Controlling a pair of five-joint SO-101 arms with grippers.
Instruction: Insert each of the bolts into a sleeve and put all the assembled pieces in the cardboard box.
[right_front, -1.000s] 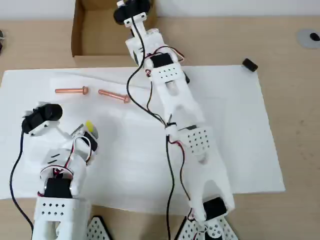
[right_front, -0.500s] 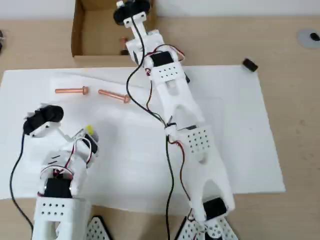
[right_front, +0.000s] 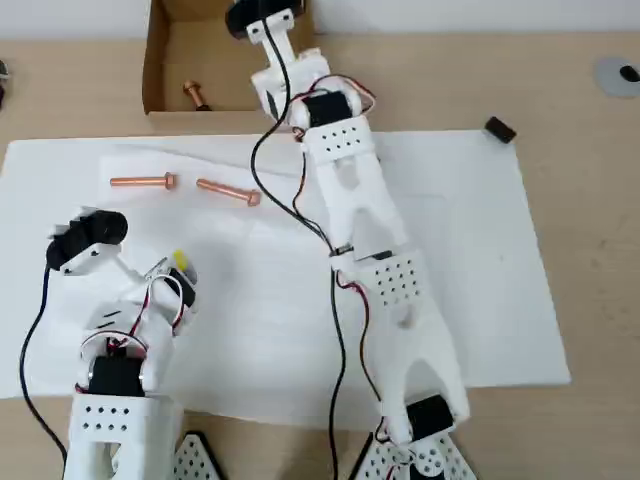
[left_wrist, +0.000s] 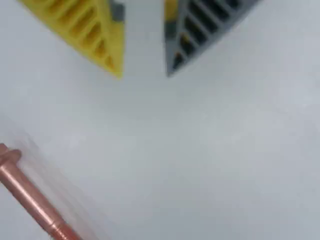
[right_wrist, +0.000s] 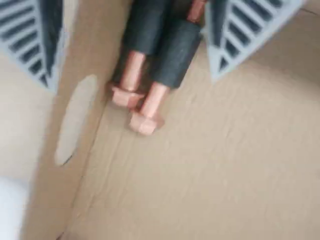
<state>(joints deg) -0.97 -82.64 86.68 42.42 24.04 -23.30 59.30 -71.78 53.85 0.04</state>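
Two bare copper bolts (right_front: 142, 181) (right_front: 228, 191) lie on the white paper. One of them (left_wrist: 30, 195) shows in the left wrist view, apart from my left gripper (left_wrist: 144, 71). That gripper (right_front: 178, 268) hangs open over bare paper, its yellow and grey fingers holding nothing. The cardboard box (right_front: 160, 70) stands at the far edge. A bolt in a black sleeve (right_front: 193, 95) lies on its floor. The right wrist view has two sleeved bolts (right_wrist: 170, 45) (right_wrist: 142, 30) side by side against the box wall. My right gripper (right_wrist: 132, 79) is open above them.
The white paper (right_front: 450, 250) covers most of the table. A small black part (right_front: 499, 129) lies at its far right corner. A grey disc (right_front: 618, 75) sits at the right edge. The right arm (right_front: 350, 190) stretches across the paper's middle to the box.
A sleeved bolt has come into view on the box floor and now lies farther left than half a second ago. The right arm's wrist shifted slightly. The left arm has barely moved.
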